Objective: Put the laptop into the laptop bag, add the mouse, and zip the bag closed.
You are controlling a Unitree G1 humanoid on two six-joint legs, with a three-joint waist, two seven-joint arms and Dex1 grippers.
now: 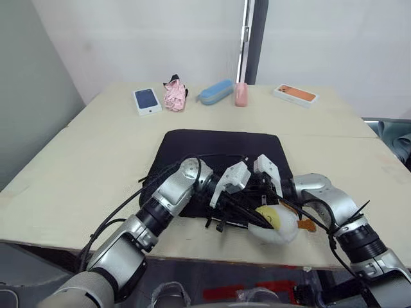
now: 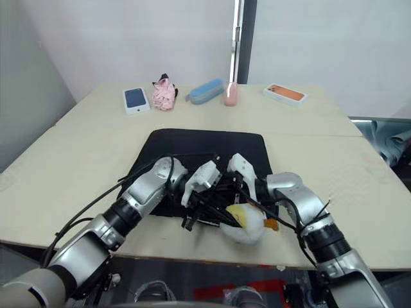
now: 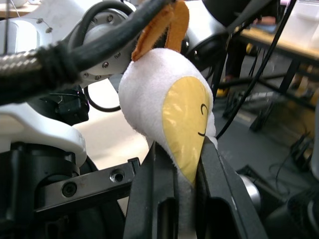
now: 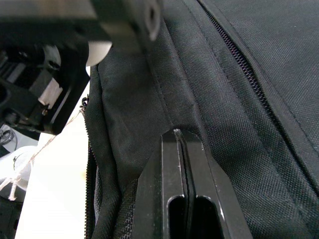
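So both arms are bunched up at the near edge of the laptop bag [image 1: 221, 151], which lies flat on the desk [image 1: 96, 160] with its long side running left to right. The left claw [image 3: 179, 169] is clamped on the yellow-and-white plush toy [image 1: 276, 223], which sits just off the bag's near right corner, and that's not the mouse the job wants. The right claw [image 4: 180, 149] has its fingers pressed together, pinching a fold of black bag fabric right beside the zipper line. Looks to me like it's trying to hold the bag's mouth while stuff goes in. I can't spot the laptop or a white mouse anywhere; the laptop may already be inside, can't tell. At the far edge of the desk, well away from the bag, there's a boxed blue phone [image 1: 147, 100], a pink bundle [image 1: 174, 95], a blue case [image 1: 215, 92], a pink cylinder [image 1: 241, 94] and an orange phone box [image 1: 296, 95]. The cables tangled between the two wrists look like the main snag risk.
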